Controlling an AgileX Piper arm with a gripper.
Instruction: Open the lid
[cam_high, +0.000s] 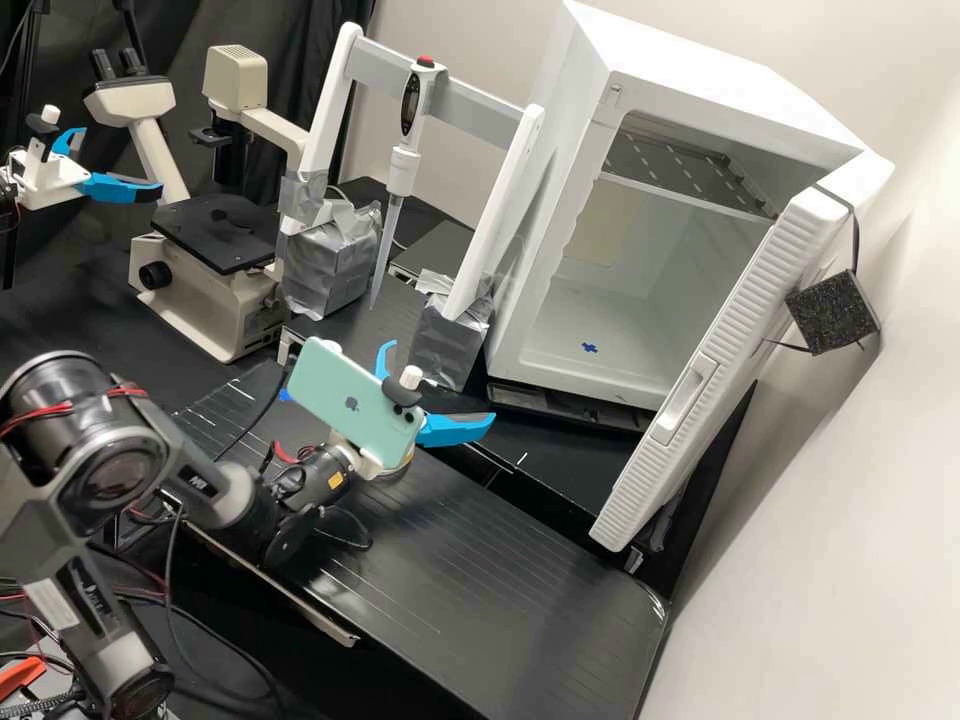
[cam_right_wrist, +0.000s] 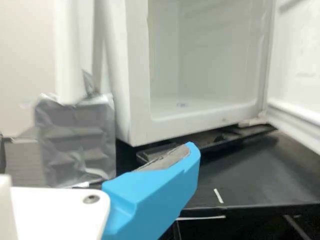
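Two bright blue fingers (cam_high: 455, 430) stood wide apart on the pincer (cam_high: 440, 381), which hung over the black tabletop (cam_high: 450, 560) in front of the white cabinet (cam_high: 545, 250). A mint-green phone (cam_high: 350, 400) sat on the mount just behind them. The task's thing was the cabinet's door (cam_high: 740, 340): it stood swung open, upright, joined along one side of the cabinet and jutting out over the tabletop, its ribbed outer edge and recessed handle (cam_high: 690, 397) turned to the high view. The pincer was apart from the door, on the opposite side of the cabinet's opening. In the wrist view, the door's pale inner face (cam_right_wrist: 297, 65) could be seen beyond a blue finger (cam_right_wrist: 155, 195).

Inside the cabinet, a metal shelf (cam_high: 690, 168) spanned the upper part, and a small blue mark (cam_high: 590, 347) lay on the floor. A black block (cam_high: 833, 312) was strapped to the outside of the door.

Beside the cabinet stood a white frame with a grey crossbar (cam_high: 470, 95), its posts set in two silver-wrapped blocks (cam_high: 452, 345); a pipette (cam_high: 403, 165) hung upright from the crossbar, tip down. Past the frame, farther from the cabinet, a beige microscope (cam_high: 205, 290) stood with its black stage (cam_high: 215, 232) level with the top of its base.
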